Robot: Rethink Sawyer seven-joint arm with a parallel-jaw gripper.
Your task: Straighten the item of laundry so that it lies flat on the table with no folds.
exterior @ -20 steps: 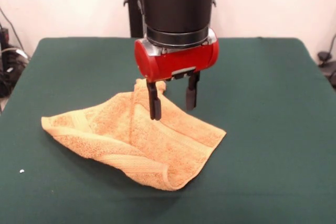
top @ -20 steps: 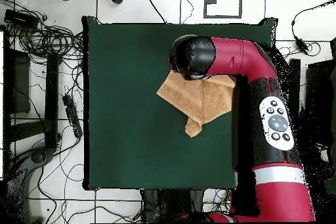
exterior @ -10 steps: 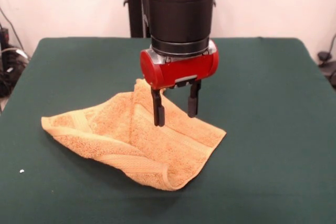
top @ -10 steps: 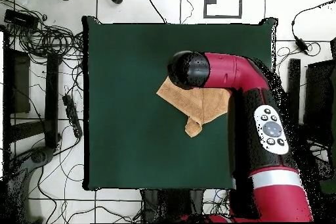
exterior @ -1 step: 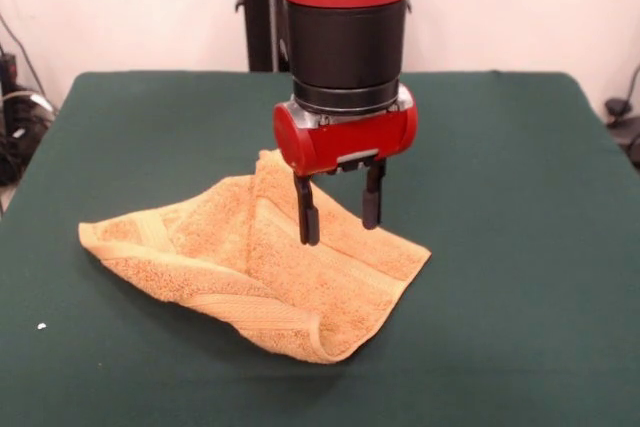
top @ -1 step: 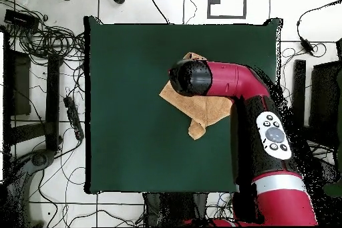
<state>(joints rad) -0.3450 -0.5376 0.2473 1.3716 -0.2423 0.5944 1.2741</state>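
1. Nearest the front camera is bare green worktop, with one small white speck near its left front edge.
2. Next comes the one towel, golden-orange terry, lying crumpled left of the worktop's centre. Its front edge is rolled into a thick fold with a woven band along it. One corner points left, one points right, and a peak rises at the back.
3. My fingers hang over the towel's rear right part. There are two of them, dark and straight, pointing down with a clear gap between them and nothing held in it. The front view does not let me tell whether the tips touch the cloth or stop just above it.
4. Above them sits my red wrist block, then a black cylinder, then a red section at the top edge. This last stretch of my arm stands nearly vertical.
5. Behind me the worktop runs to its far edge, with a pale wall beyond.
6. The overhead view hides my fingers entirely under the black round end of my arm. It shows instead what the front view cannot. My arm reaches up from the bottom, then bends across to end over the towel. A control pad with round buttons sits on the upper face of the arm.
7. From above, the towel lies in the worktop's upper half, well clear of every edge, with cables on the tiled floor beside the worktop.
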